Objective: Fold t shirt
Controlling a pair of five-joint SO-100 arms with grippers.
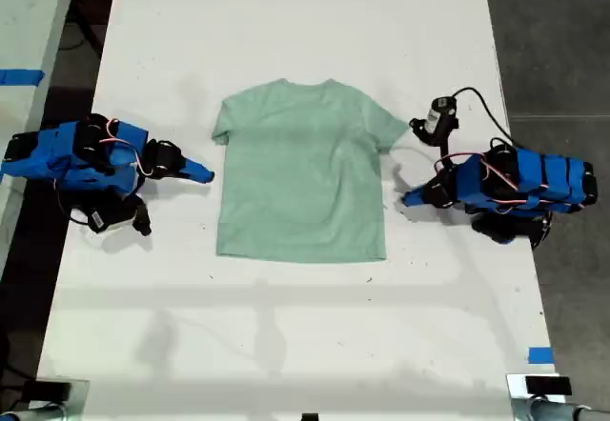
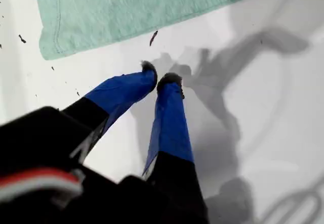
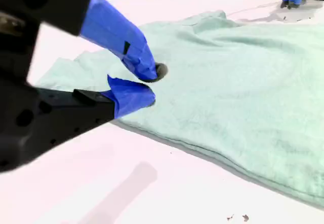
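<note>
The pale mint-green t shirt [image 1: 303, 175] lies flat in the middle of the white table [image 1: 286, 21], with its neck toward the exterior view's top. My first gripper [image 1: 408, 195] is on the blue arm at the exterior view's right. It is shut and empty [image 2: 159, 77], resting just short of the t shirt's [image 2: 142, 6] side edge. My second gripper [image 1: 205, 175] is on the arm at the exterior view's left. It is shut on nothing [image 3: 152, 84], right at the edge of the t shirt [image 3: 238, 77] below a sleeve.
A black cable with a small camera module [image 1: 438, 116] loops by the first arm, near the sleeve at the exterior view's right. Blue tape marks [image 1: 540, 354] sit near the table's front edge. Dark floor [image 1: 562, 40] borders the table. A second pale surface [image 1: 29, 21] stands at the exterior view's left.
</note>
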